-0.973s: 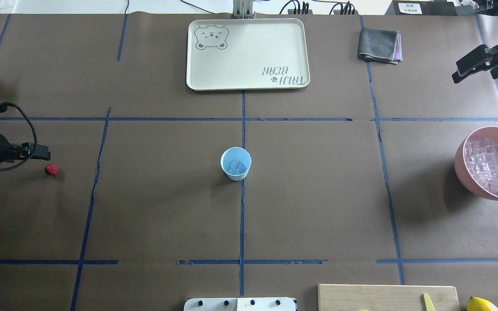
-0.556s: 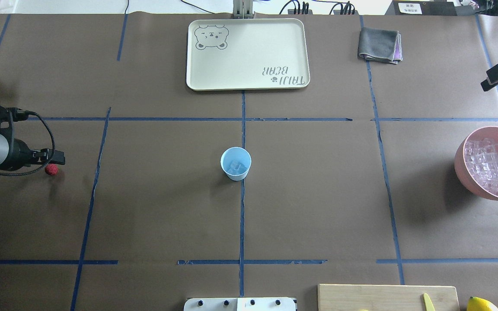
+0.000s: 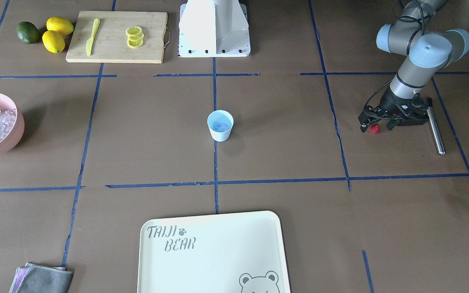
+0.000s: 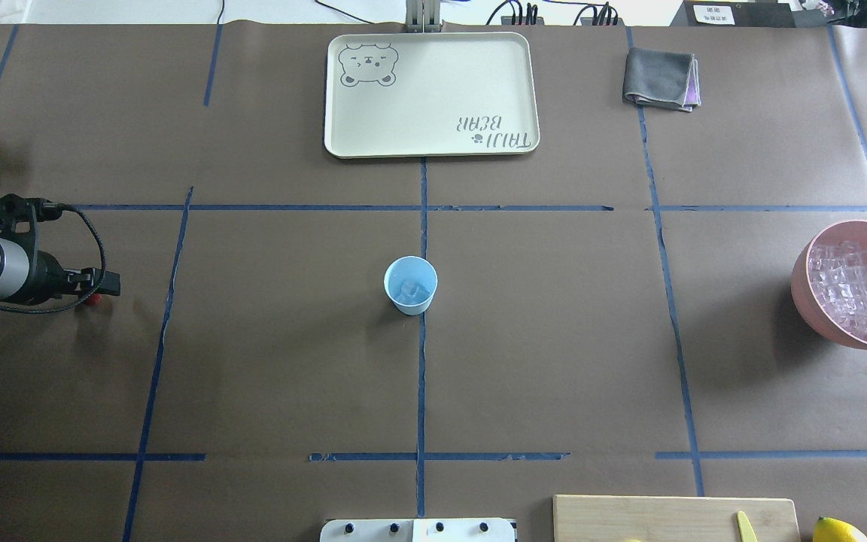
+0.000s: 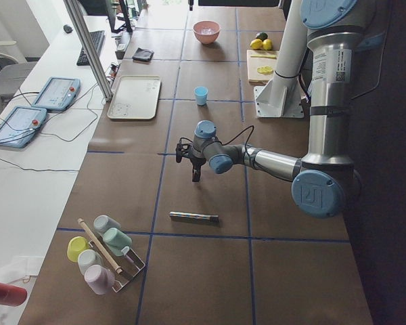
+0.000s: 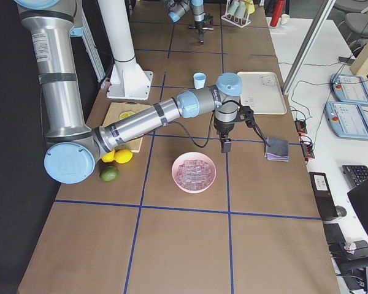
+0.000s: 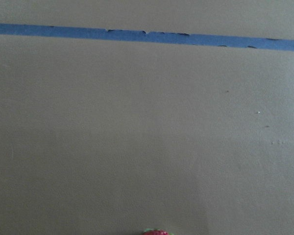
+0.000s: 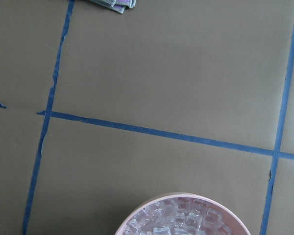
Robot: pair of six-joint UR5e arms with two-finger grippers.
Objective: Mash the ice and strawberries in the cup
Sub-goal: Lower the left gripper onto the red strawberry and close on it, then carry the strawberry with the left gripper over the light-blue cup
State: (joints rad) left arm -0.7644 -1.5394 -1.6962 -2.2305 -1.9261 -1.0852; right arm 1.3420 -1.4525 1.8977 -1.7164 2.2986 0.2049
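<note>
Paper, brown and crossed by blue tape lines, is being used to cover the table (image 4: 554,339). One cream rectangular plastic tray (image 3: 218,252) is being shown at the edge far from the robot. The words "TAIJI BEAR" are being displayed on it in grey, with one small paw print and one bear face. One pale bamboo cutting board (image 3: 112,49) is being shown beside the robot's base. One yellow-green plastic knife (image 3: 92,30) and three overlapping lemon slices (image 3: 134,36) are being carried on it. Two whole yellow lemons (image 3: 60,26) and one dark green round fruit (image 3: 28,32) are being shown just beside the board.

One big pink round bowl (image 4: 801,290) is being filled by a glittering heap of small clear ice cubes (image 4: 855,290). One folded grey cloth (image 4: 659,77) and one thin metal rod (image 3: 436,130) are also being shown.

One small pale blue tapered plastic cup (image 4: 410,301) is being shown upright at the table's middle, on a tape line. A few ice cubes are being held in it, but their number cannot be told.

The left gripper (image 3: 375,124) is being held low over the one tiny red bumpy strawberry (image 3: 375,129), well apart from the cup. Its jaws are being held apart with the berry between them, and contact cannot be told. The right gripper (image 6: 225,146) is being held above the table between bowl and cloth. Whether its jaws are apart or together cannot be told.
</note>
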